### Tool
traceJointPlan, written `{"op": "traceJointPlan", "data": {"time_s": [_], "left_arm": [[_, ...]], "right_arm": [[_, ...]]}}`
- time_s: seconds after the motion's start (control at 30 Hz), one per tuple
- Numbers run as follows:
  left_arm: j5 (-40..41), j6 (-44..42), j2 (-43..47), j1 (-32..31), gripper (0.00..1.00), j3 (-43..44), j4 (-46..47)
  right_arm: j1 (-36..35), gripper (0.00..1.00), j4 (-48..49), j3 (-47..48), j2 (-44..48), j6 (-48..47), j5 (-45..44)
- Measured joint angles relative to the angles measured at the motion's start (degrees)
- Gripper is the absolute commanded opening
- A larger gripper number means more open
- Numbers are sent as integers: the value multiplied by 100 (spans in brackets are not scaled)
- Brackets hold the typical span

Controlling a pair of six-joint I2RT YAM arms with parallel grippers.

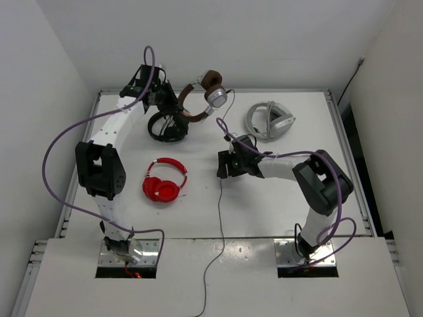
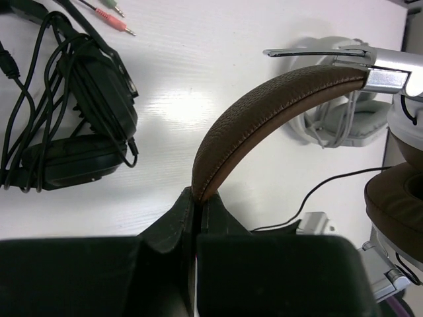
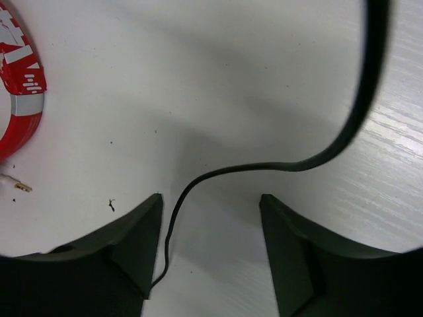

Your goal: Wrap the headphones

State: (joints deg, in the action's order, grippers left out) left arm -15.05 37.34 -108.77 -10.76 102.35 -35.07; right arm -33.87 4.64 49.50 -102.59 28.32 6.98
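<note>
The black headphones (image 1: 165,125) lie at the far left of the table (image 1: 297,211), their cords bundled over them. In the left wrist view 2 small plugs (image 2: 112,16) — 1 pink, 1 green — lie just beyond them. Nearer the arms, the red headphones (image 1: 164,181) lie flat, well apart from the others.

Just beside the black pair, the left gripper (image 2: 197,198) has its jaws pressed almost together on the headband (image 2: 277,99) of the brown headphones (image 1: 201,96), pinching it edge-on near its middle. From that grip the headband arches up and to the right above the table. It ends at a silver ear cup (image 1: 217,98), and a brown pad (image 1: 211,80) shows above the cup in the top view.

The thin black cable (image 1: 221,198) drops from that ear cup and wanders across the middle of the table toward the near edge. The right gripper (image 3: 210,201) hovers low over this cable with its jaws wide, holding nothing. The cable runs between the 2 fingers (image 3: 132,244), nearer the left one — whether it touches that finger I cannot tell. A small gold plug (image 3: 20,187) lies near the red headphones in that view.

Farthest right, the white-grey headphones (image 1: 269,120) rest flat, apart from both grippers.
</note>
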Motion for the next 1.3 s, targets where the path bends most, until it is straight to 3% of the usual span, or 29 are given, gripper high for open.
{"op": "traceJointPlan", "data": {"time_s": [0.2, 0.33, 0.37, 0.63, 0.93, 1.3], "left_arm": [[-44, 87, 98, -2, 0, 0, 7], [-50, 133, 98, 0, 0, 0, 9], [-50, 142, 98, 0, 0, 0, 9], [498, 190, 98, -2, 0, -63, 44], [1650, 76, 98, -122, 0, -280, -20], [2586, -708, 98, -1226, 0, -485, -70]], "right_arm": [[-79, 28, 72, 28, -118, 63, -35], [-146, 2, 96, 28, -155, 68, 11], [-175, 0, 98, 28, -157, 46, 33], [-302, 0, -380, 153, -17, -787, 527], [323, 0, -1947, 509, 1615, -2905, 1694], [-4, 0, -3558, 1421, 1674, -4944, 1926]]}}
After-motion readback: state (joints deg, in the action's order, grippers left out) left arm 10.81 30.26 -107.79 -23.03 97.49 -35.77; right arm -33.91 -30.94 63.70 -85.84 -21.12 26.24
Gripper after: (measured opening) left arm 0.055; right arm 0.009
